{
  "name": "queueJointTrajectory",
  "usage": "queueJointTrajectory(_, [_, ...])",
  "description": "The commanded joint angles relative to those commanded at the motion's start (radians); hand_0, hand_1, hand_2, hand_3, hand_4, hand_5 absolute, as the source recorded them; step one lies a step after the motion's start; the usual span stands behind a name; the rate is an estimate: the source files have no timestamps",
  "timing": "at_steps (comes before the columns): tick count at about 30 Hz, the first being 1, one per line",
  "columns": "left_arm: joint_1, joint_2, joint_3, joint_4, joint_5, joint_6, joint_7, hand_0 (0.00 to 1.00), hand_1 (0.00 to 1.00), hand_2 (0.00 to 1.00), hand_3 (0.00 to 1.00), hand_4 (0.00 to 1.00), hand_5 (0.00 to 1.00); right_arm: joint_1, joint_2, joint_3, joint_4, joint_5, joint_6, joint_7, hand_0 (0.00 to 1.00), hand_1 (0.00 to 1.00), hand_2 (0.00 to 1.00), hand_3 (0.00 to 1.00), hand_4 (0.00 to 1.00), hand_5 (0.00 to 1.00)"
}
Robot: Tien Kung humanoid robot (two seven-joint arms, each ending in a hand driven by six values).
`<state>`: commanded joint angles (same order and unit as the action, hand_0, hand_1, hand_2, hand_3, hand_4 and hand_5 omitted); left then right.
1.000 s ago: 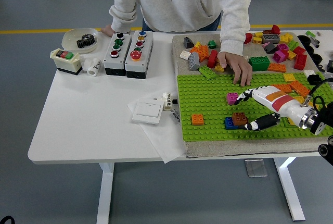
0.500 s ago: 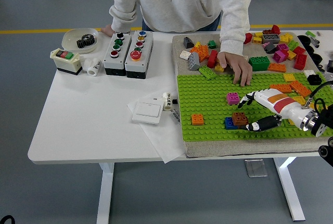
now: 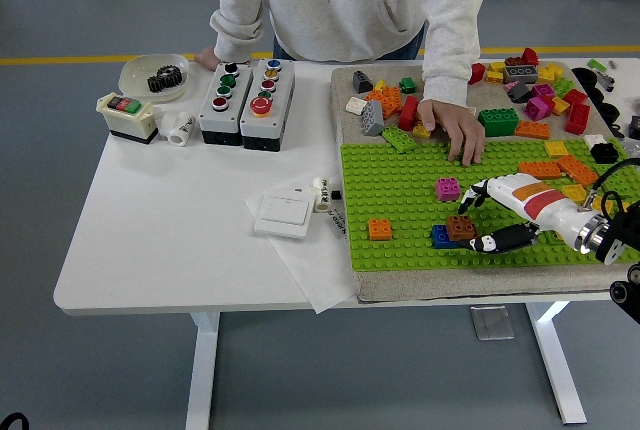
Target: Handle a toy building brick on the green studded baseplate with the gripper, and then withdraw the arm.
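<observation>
Right robot hand (image 3: 487,218) open, empty, beside brown brick (image 3: 460,228) on green baseplate (image 3: 400,190).

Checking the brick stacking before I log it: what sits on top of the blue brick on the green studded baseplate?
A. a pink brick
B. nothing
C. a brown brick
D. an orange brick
C: a brown brick sits on the blue brick near the green studded baseplate's front edge; the pink and orange bricks stand apart.
</observation>
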<state>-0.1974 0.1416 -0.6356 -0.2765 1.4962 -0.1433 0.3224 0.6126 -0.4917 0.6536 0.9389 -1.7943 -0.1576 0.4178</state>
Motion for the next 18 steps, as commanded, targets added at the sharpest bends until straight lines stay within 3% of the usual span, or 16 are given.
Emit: queueJointTrajectory(18, [0.004, -0.002, -0.008, 0.000, 0.016, -0.004, 0.001, 0.736, 0.735, 0.751, 0.597, 0.661, 0.598, -0.004, 0.009, -0.004, -0.018, -0.003, -0.008, 0.004, 0.607, 0.553, 0.598, 0.550, 0.880, 0.550])
